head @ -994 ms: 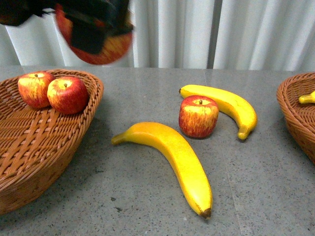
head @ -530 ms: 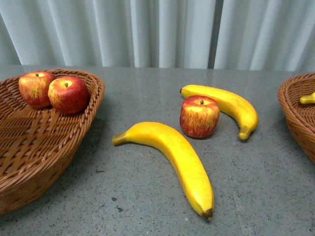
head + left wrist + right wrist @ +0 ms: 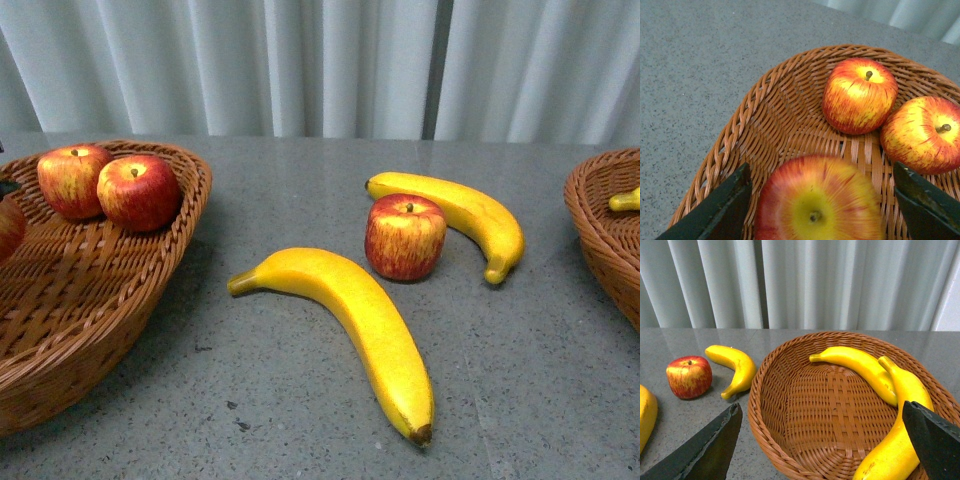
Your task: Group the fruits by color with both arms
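The left gripper is spread around a red apple, letting it go over a wicker basket. Two other apples lie in the basket just beyond the gripper. The right gripper is wide open and empty above a second basket. Two bananas lie inside that basket, below and ahead of the gripper

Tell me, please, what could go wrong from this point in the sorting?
The apple being let go by the left gripper is near a resting apple in the wicker basket; it may strike it and bounce. The table apple sits tight beside a banana, so grasping either could shove the other.
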`<action>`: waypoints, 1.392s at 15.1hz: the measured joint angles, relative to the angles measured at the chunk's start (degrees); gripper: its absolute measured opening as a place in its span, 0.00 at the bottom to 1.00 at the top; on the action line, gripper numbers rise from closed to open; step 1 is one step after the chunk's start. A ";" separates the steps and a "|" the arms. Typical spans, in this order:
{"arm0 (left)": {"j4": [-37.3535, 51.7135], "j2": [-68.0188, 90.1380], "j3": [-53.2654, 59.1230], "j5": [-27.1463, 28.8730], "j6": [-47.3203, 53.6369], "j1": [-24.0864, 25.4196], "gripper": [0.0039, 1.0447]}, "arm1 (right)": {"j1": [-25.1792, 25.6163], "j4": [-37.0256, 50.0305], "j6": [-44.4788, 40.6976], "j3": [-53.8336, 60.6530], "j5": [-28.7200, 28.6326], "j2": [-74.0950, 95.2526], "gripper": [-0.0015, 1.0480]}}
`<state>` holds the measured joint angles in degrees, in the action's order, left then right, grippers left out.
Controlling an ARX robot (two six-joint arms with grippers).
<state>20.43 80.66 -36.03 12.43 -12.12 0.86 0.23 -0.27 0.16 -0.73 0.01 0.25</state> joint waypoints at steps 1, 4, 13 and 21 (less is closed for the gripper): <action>0.17 -0.87 0.00 0.07 0.20 -0.37 0.91 | 0.00 0.00 0.00 0.00 0.00 0.00 0.94; 0.66 -5.31 -0.07 1.36 2.64 -5.01 0.94 | -0.02 0.00 0.00 0.00 0.00 0.00 0.94; -3.67 15.23 -23.28 -16.87 13.09 -23.21 0.94 | 0.00 0.00 0.00 0.00 0.00 0.00 0.94; -20.52 29.20 -38.86 -18.86 30.29 -29.94 0.94 | 0.00 0.02 0.00 0.00 0.00 0.00 0.94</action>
<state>-0.10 109.86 -74.89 -6.44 18.17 -29.08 0.23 -0.25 0.16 -0.73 0.01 0.25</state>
